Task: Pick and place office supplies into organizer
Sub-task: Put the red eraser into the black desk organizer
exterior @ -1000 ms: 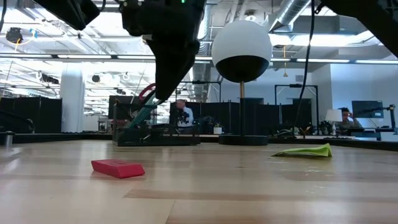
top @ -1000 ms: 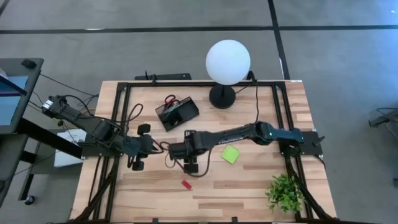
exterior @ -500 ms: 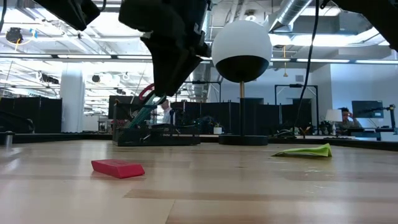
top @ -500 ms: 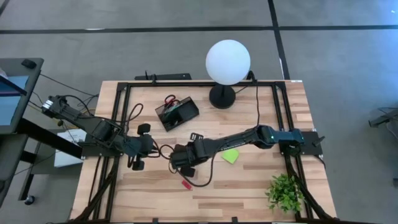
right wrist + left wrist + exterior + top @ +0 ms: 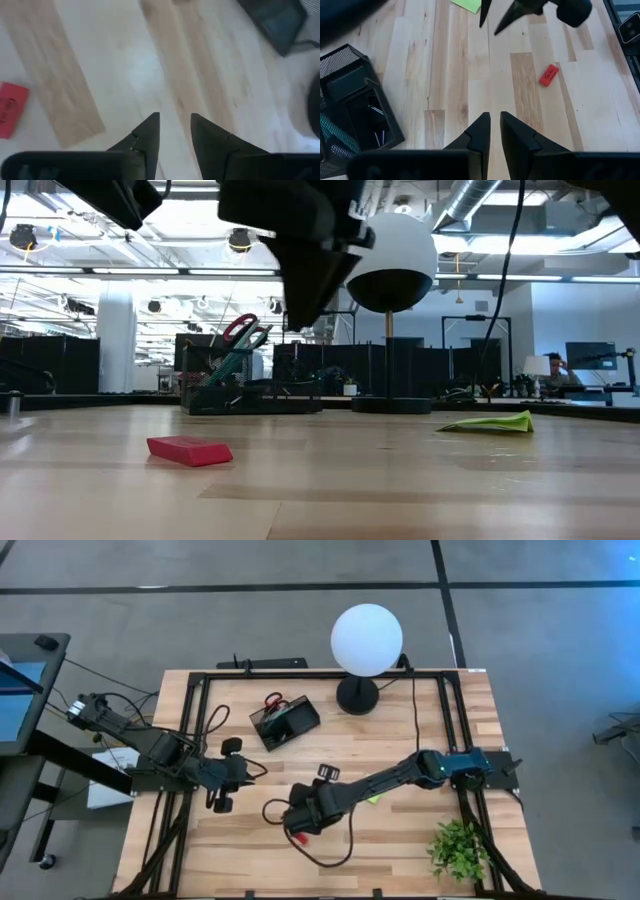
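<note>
A small red piece (image 5: pixel 190 450) lies flat on the wooden table near its front edge. My right gripper (image 5: pixel 174 116) hangs above the table close beside the red piece (image 5: pixel 10 107), open, with only bare wood between its fingers. In the high view the right gripper (image 5: pixel 298 825) covers part of the piece. The black organizer (image 5: pixel 285 722) stands at the far centre-left and holds red-handled scissors (image 5: pixel 240 330). A lime-green sticky-note pad (image 5: pixel 490 422) lies to the right, partly under the right arm. My left gripper (image 5: pixel 493 116) hovers at the left with only a narrow gap between its fingers and holds nothing.
A white globe lamp (image 5: pixel 367 638) on a round black base (image 5: pixel 357 696) stands at the far centre, just right of the organizer. A small green plant (image 5: pixel 458 850) sits at the near right corner. Black frame rails (image 5: pixel 195 720) run along the table's sides.
My right gripper has swung toward the table's near edge and a little to the right, over to the red piece, and has rolled at the wrist as it went. The red piece, the sticky-note pad and the organizer have stayed where they were.
</note>
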